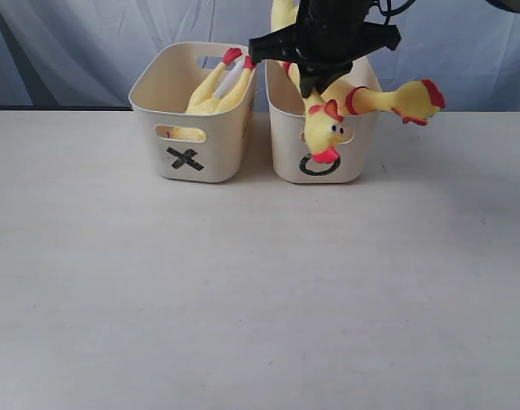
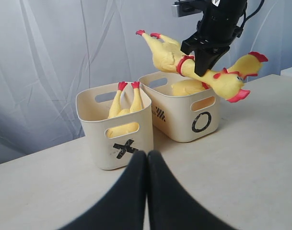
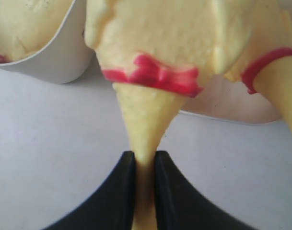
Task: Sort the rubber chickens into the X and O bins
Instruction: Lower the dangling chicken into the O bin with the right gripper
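**Operator:** Where's my bird?

**Spotter:** Your right gripper [image 3: 145,160] pinches the held rubber chicken [image 3: 155,43] by its thin neck, on the head side of the red collar. It's at the upper centre of the exterior frame, over the O bin [image 1: 285,145]. The head dangles in front of the bin wall. Your left gripper [image 2: 146,157] has its fingers pressed together on nothing.

**Operator:** The other 2?

**Spotter:** The X-bin chicken [image 1: 215,90] stands feet-up in the X bin [image 1: 221,149]. The O-bin chicken [image 1: 388,100] seems to lie inside with its head over the right rim, though your arm hides much of it.

**Operator:** How will it handle?

**Spotter:** Soft, light and springy, longer than a bin, so expect it to hold its shape and stick out. The neck gives you a narrow, sure hold.

**Operator:** Room?

**Spotter:** A pale matt table [image 1: 242,299], wide in front of the bins, with a grey curtain [image 1: 72,43] behind.
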Available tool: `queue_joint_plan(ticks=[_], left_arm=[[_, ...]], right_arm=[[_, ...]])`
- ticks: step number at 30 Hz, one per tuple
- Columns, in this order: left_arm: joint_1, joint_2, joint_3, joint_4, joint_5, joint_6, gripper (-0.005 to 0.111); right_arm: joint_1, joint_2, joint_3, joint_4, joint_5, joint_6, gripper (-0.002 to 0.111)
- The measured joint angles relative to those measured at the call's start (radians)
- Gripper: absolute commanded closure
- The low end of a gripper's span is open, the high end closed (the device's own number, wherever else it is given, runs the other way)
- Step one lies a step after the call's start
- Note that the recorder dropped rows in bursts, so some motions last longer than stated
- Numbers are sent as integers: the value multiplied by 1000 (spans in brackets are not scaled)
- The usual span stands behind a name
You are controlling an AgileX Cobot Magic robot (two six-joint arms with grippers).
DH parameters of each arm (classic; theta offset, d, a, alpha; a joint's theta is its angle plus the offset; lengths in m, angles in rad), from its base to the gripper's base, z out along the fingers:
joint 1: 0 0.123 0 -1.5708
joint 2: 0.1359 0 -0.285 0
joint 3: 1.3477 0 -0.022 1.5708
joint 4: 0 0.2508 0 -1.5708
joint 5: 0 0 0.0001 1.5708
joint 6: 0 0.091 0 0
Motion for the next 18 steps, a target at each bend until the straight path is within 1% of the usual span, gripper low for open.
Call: queue_joint_plan(ticks=[18], left_arm=[[0, 0, 0, 0, 0, 0, 107]], right_arm=[[-9, 49, -14, -2, 7, 33, 109]])
